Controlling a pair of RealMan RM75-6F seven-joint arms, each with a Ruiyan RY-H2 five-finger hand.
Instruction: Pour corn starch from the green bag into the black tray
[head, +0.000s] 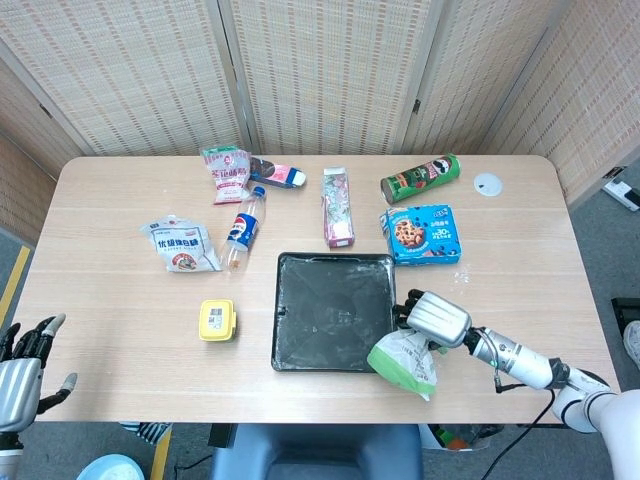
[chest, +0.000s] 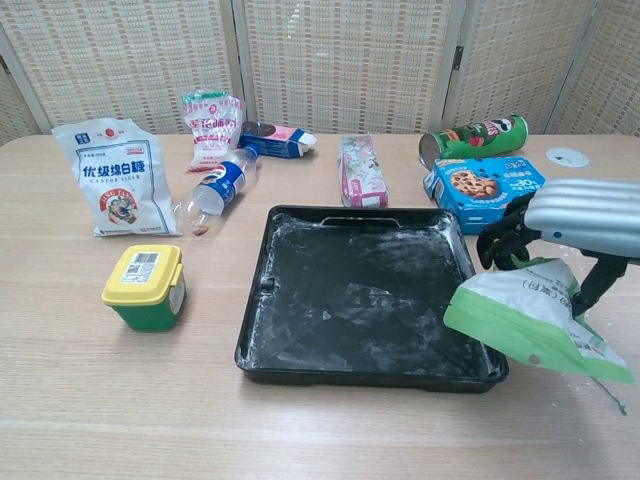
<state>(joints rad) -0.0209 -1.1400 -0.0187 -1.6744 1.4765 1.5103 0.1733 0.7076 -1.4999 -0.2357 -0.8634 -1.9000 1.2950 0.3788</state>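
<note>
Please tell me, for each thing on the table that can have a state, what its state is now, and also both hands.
green bag: held, lifted, tilted over the tray's corner.
black tray: flat on the table, dusted with white powder.
right hand: grips the green bag.
left hand: holds nothing, fingers apart.
cola bottle: lying on its side.
chip can: lying on its side.
yellow-lidded box: lid on.

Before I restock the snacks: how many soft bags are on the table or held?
3: the green bag in the right hand at the black tray's right edge; a white sugar bag far left; a pink-and-white bag at the back left.
</note>
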